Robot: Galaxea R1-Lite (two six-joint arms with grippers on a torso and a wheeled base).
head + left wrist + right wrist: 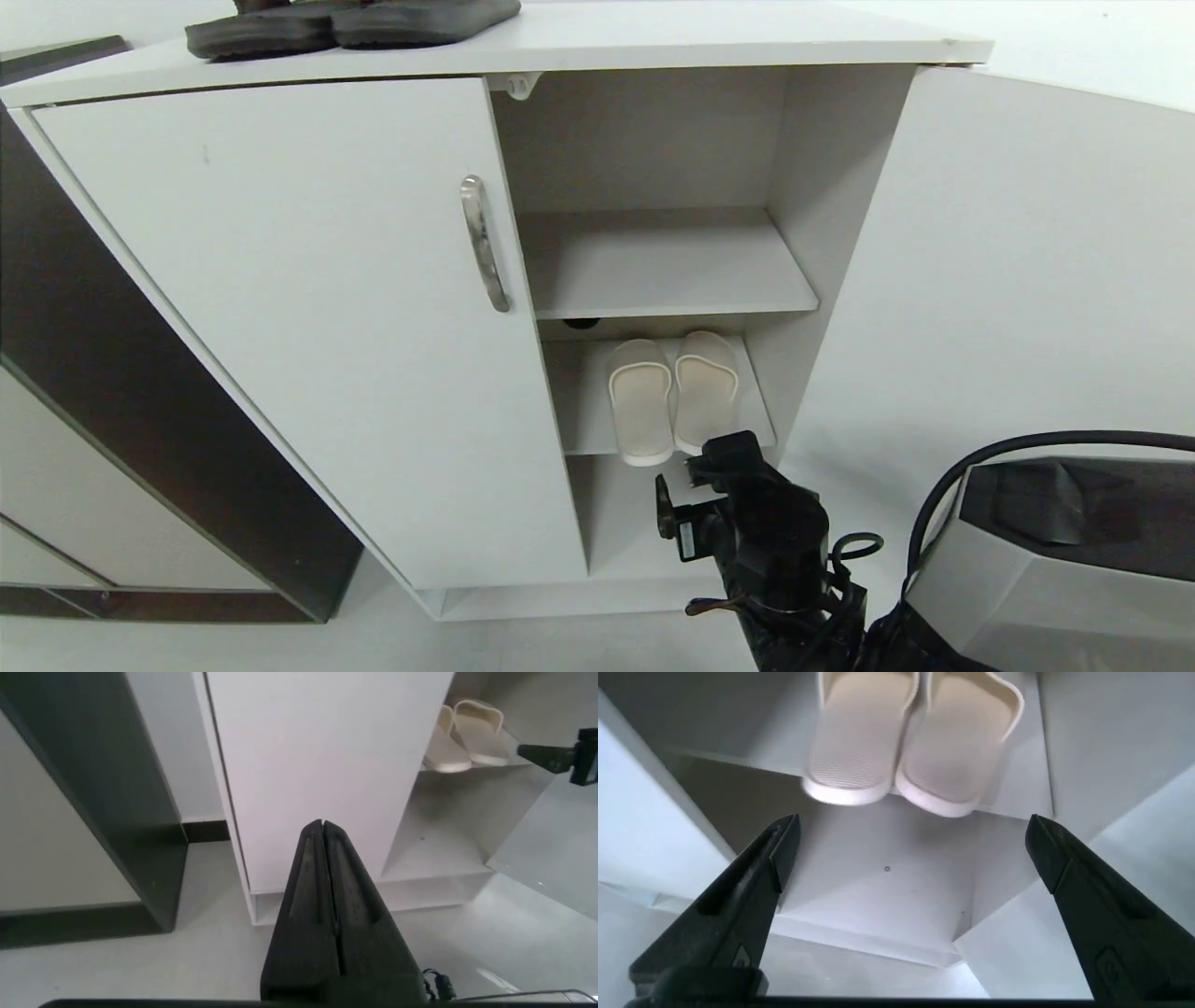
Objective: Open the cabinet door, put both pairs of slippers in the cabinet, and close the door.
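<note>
Two pairs of slippers are accounted for. The white slippers (672,392) are laid side by side, touching, on the middle shelf (579,411) of the cabinet (831,187), with their near ends slightly overhanging the shelf's front edge. The dark slippers (345,23) are left on the cabinet's top, at the far left. One pair is therefore judged stowed and the other not yet.

The right gripper (912,831) is held low, just in front of and below the white pair. Its fingers are spread wide and nothing is gripped, which suits a pair already set down. The left gripper (322,826) is held low facing the closed left door (280,308), well apart from the slippers, with its fingers pressed together and nothing between them. It is judged idle.

The right door (1008,280) is swung wide to the right, so the shelves are kept reachable for the dark pair. A curved metal handle (484,243) is fixed at the left door's right edge.

The cabinet is stood on a pale floor (560,644). A dark panel (112,373) is seen to its left and a white wall (1074,37) behind.
</note>
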